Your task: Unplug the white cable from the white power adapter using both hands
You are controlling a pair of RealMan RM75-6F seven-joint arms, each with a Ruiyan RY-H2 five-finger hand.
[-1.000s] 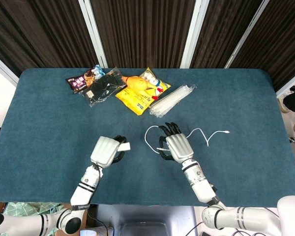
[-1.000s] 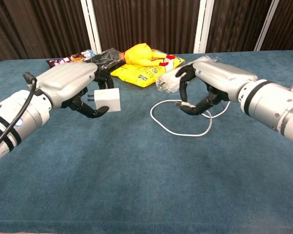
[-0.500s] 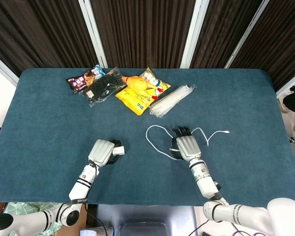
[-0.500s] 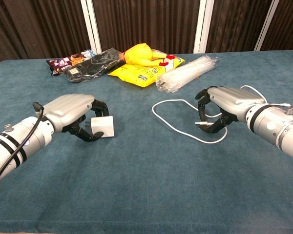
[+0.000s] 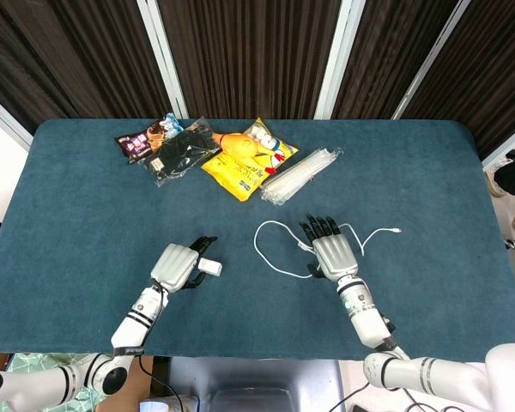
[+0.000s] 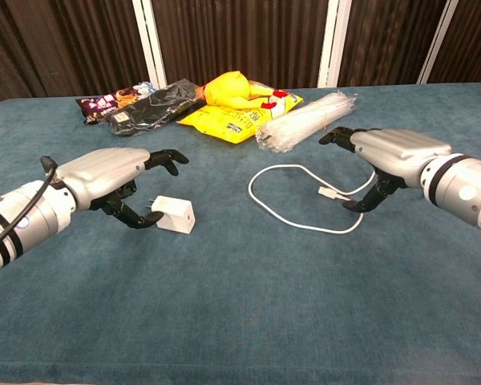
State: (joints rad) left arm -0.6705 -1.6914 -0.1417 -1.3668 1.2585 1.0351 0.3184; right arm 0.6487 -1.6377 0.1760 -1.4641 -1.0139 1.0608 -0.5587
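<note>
Left hand (image 6: 112,172) and right hand (image 6: 393,152) hover low, fingers spread, empty.

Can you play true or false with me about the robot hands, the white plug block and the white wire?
1. The white cable is plugged into the white power adapter. False: they lie apart.
2. The left hand has its fingers apart. True.
3. The right hand grips the cable. False: it is open above it.
4. The adapter lies on the table. True.
</note>
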